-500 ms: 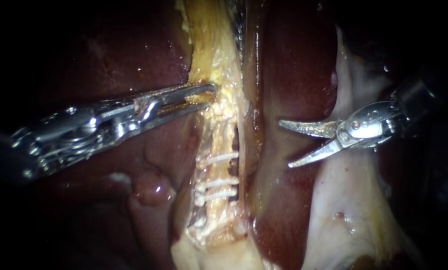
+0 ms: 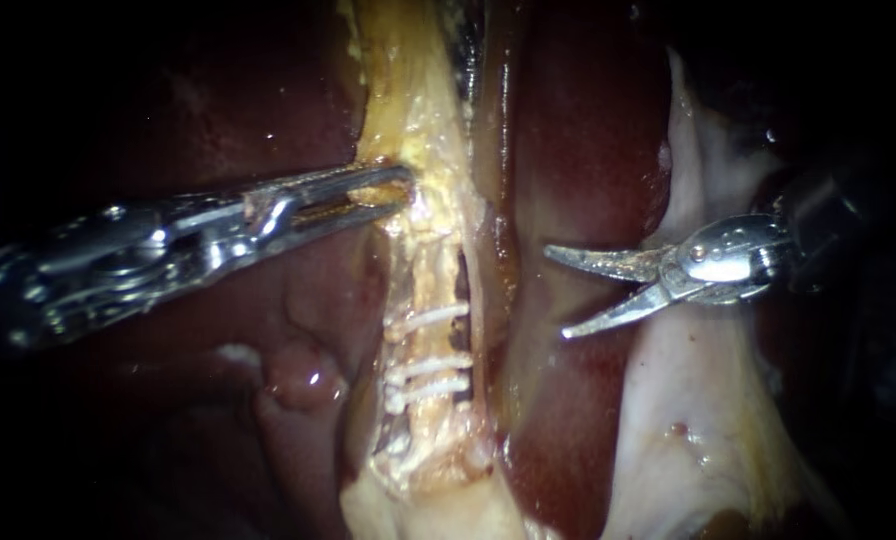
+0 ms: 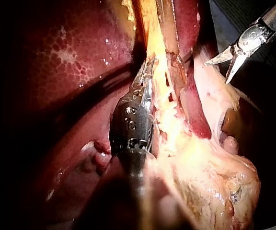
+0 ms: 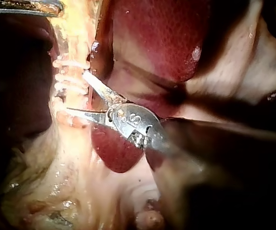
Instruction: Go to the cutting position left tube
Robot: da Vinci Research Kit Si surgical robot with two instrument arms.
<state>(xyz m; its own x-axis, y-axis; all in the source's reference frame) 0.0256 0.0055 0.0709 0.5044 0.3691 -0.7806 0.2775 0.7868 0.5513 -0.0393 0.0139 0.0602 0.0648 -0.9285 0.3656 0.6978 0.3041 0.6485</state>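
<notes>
Shift: both instruments have edged toward the left of the endoscope view in the past half second. The right instrument [image 2: 555,291] has slid its blades a little nearer the left tube [image 2: 424,343]. The left instrument [image 2: 398,190] has drawn back slightly, taking the yellow tissue [image 2: 408,110] with it.
Right instrument: enters from the right with two curved blades spread wide and nothing between them. The tips point toward the tube but stand clear of it, over the liver [image 2: 588,150].
Left instrument: enters from the left, its long jaws clamped from both sides on the edge of the yellow tissue, just above the clipped stretch.
Clips: three white clips [image 2: 430,318] cross the tube, one above and two close together below.
Left tube: a pale strand running down the middle of the endoscope view, just left of a dark slit. A bare stretch shows between the upper clip and the lower pair. From the right wrist camera the blades appear closer to it, the upper tip near the clips, though contact cannot be judged.
Liver: dark red and glossy, on both sides of the tube and under the blades.
Background: pale tissue [image 2: 688,400] spreads behind and below the right instrument.
</notes>
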